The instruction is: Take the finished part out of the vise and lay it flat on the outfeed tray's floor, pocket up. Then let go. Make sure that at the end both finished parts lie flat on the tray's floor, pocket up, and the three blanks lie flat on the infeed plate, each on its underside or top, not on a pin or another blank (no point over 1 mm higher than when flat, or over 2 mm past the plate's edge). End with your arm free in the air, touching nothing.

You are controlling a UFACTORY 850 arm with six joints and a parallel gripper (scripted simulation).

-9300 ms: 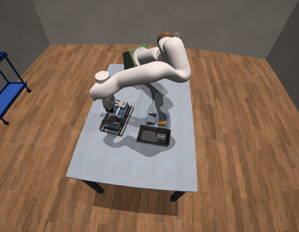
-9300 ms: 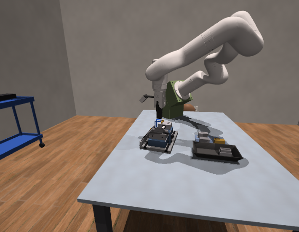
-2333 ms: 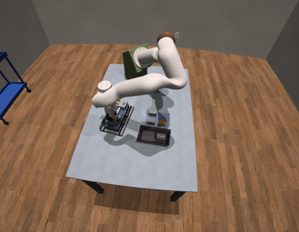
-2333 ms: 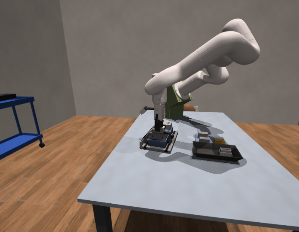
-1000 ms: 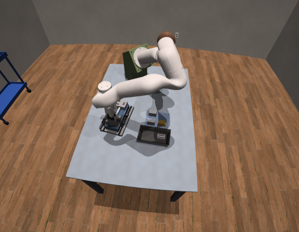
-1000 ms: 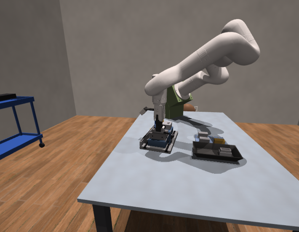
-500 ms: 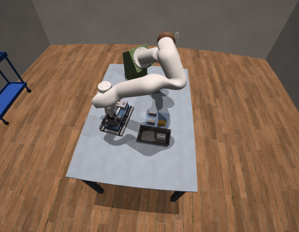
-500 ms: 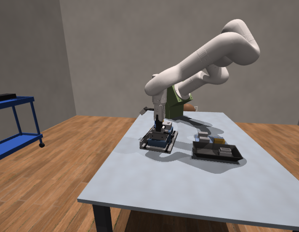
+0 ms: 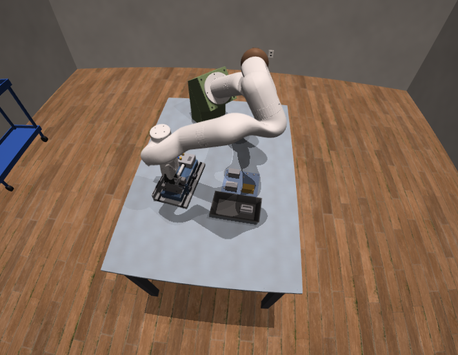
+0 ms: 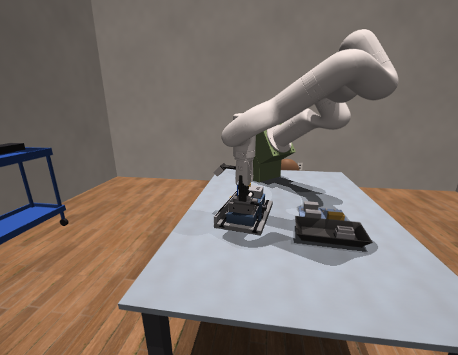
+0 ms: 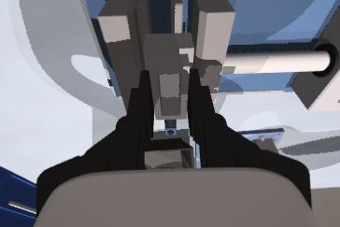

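Wooden plank flooring [image 10: 88, 236] runs under a pale grey tabletop [image 10: 260, 290] set on dark legs, with grey walls behind. Nearest on that surface stands the black outfeed tray [image 10: 361, 238], a shallow open box with one small grey block [image 10: 346, 230] already lying on its floor toward the right end. Just behind the tray sits a bluish plate [image 9: 255, 176] carrying two grey blocks [image 9: 233, 173] and a small yellow one [image 9: 248, 187].

Left of the tray, well apart from it, is the vise [image 10: 240, 221]: a blue body on a grey slotted base, with grey jaws and a pale screw rod [image 11: 276, 61] running out to one side. The white arm [image 10: 298, 99] reaches down over it from a green pedestal [image 10: 268, 168] at the far edge of the tabletop. Its black tool [image 11: 169, 93] points straight down into the vise and is clenched on the finished part [image 11: 169, 88], a narrow grey piece standing between the vise jaws; in the wrist view both dark fingers press against its two sides. The part sits inside the vise, not lifted out.

Farther off, a blue cart [image 10: 25, 153] stands on the floor by the left wall.
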